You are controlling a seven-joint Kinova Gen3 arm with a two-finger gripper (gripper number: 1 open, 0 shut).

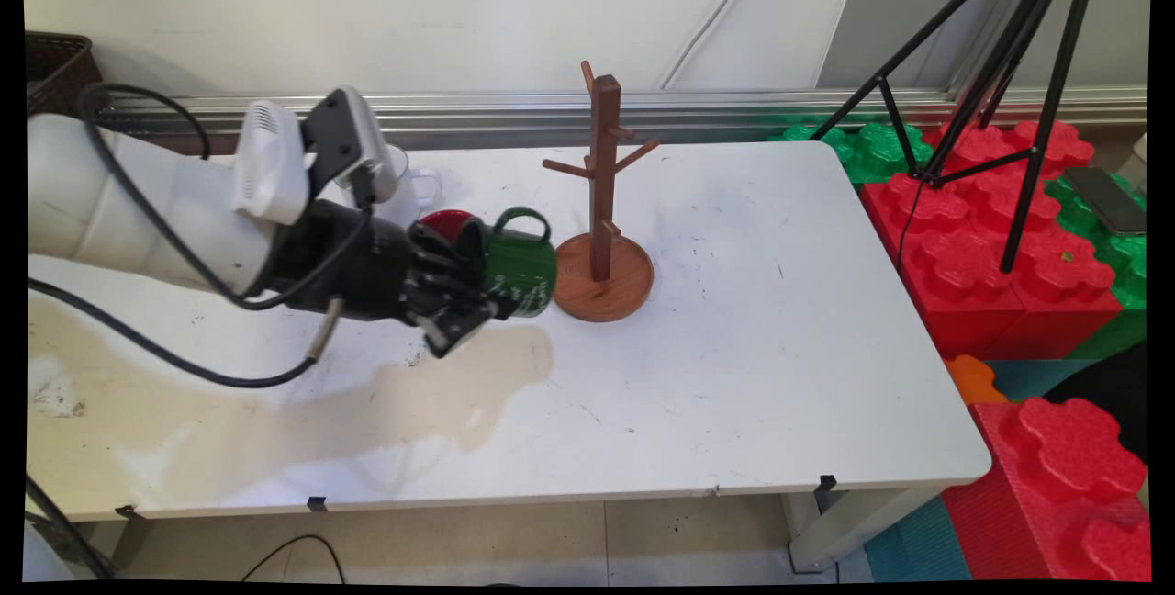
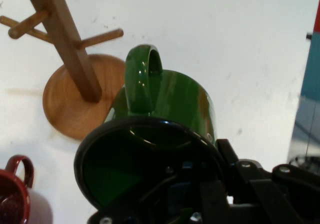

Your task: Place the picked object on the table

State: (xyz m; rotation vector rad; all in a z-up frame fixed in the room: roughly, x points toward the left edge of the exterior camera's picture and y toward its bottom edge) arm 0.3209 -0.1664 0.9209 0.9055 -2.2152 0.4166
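— How's the arm set?
— Slanting down from the left, gripper (image 1: 486,297) pinching the green mug's (image 1: 521,269) rim, mug on its side, handle up.
— Where?
— Above the desk (image 1: 780,347), just beside the wooden rack (image 1: 603,218); red mug (image 1: 447,223) behind.

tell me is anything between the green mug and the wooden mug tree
Nothing visible. The gripper holds the green mug tipped on its side just left of the wooden mug tree. The red mug sits behind, out of line.

A white table (image 1: 734,375) is seen, marked with a brownish stain near its front left; a wooden mug tree (image 1: 603,237), a red mug (image 1: 447,224) and a white mug (image 1: 408,191) are set on it.
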